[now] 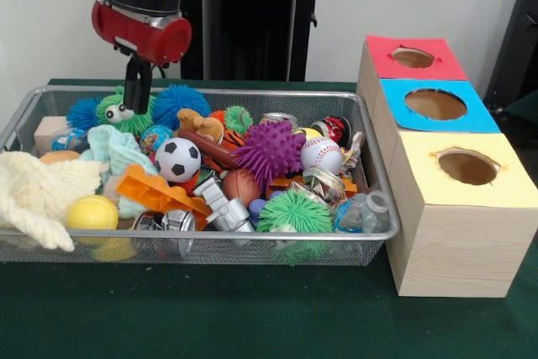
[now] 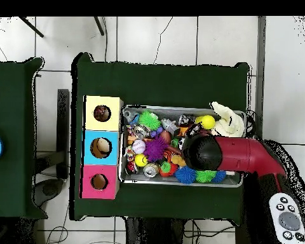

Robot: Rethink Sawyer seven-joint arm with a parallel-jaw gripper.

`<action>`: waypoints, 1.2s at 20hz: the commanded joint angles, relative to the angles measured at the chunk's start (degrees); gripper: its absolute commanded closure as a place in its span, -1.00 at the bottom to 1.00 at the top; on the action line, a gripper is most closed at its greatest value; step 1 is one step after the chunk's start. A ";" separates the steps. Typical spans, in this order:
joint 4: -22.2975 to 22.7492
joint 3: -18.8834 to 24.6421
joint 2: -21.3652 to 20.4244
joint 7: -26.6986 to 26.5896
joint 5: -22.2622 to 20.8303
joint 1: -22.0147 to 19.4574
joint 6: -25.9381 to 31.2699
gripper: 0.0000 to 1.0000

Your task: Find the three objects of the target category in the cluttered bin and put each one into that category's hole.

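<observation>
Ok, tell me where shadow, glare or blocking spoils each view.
Front view: light is even, the wire bin throws only a faint shadow on the green table, and small glints sit on the silver metal pieces. Overhead view: no harsh glare, but the arm hides part of the bin's contents.

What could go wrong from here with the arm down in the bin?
1. The end effector hangs over the bin's middle-left part, in front of tightly packed spiky balls: the green googly-eyed ball touches its blue neighbour, so a grasp may snag both.
2. The cream cloth drapes over the wire bin's rim and may hide items or get dragged.
</observation>
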 commanded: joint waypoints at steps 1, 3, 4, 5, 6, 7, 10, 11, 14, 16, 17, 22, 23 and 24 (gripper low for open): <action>1.50 6.14 0.58 -15.16 -5.54 0.33 4.11 1.00; 1.45 5.91 0.95 -13.85 -6.14 0.91 3.64 1.00; 1.33 5.84 1.12 -13.43 -6.51 1.11 3.45 1.00; 1.25 5.75 1.37 -12.97 -6.72 1.32 3.53 1.00; 0.99 5.68 1.69 -12.65 -7.12 1.49 3.39 1.00; 0.62 5.72 2.23 -12.44 -7.24 1.53 3.72 1.00; -1.38 6.51 5.45 -12.20 -8.07 1.03 2.97 1.00; -2.12 6.97 6.61 -12.48 -8.17 0.73 2.89 1.00; -4.27 8.27 9.16 -13.67 -8.09 -0.04 3.74 1.00; -5.25 8.95 10.30 -14.32 -8.14 -0.47 4.03 1.00; -5.27 8.93 10.53 -14.04 -8.50 -0.40 3.47 1.00; -6.61 9.64 13.12 -13.54 -9.72 -0.99 1.48 1.00; -6.83 9.65 13.27 -13.61 -9.98 -1.02 1.44 1.00; -6.69 9.68 13.07 -13.68 -10.01 -1.11 1.69 1.00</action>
